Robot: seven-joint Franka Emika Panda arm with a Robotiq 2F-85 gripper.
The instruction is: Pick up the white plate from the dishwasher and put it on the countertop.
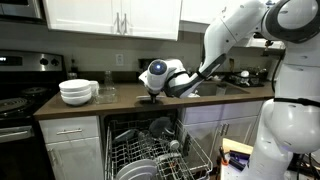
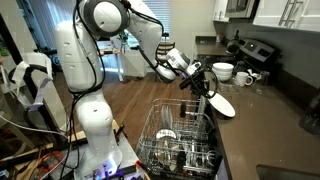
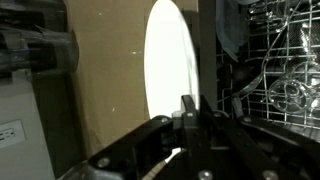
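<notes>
My gripper (image 3: 190, 112) is shut on the rim of the white plate (image 3: 170, 70), which shows its face in the wrist view. In an exterior view the plate (image 2: 222, 104) hangs tilted below the gripper (image 2: 203, 88), over the front edge of the dark brown countertop (image 2: 262, 112). In an exterior view the gripper (image 1: 152, 94) is just above the countertop (image 1: 122, 104), over the open dishwasher (image 1: 150, 150). The plate is hard to make out there. The dishwasher's wire rack (image 2: 180, 140) is pulled out and holds other dishes.
A stack of white bowls (image 1: 77, 92) stands on the countertop beside the stove (image 1: 15, 100); it also shows in an exterior view (image 2: 223, 71). Glass jars (image 1: 107, 94) stand next to the bowls. A sink with items (image 1: 235, 80) lies further along.
</notes>
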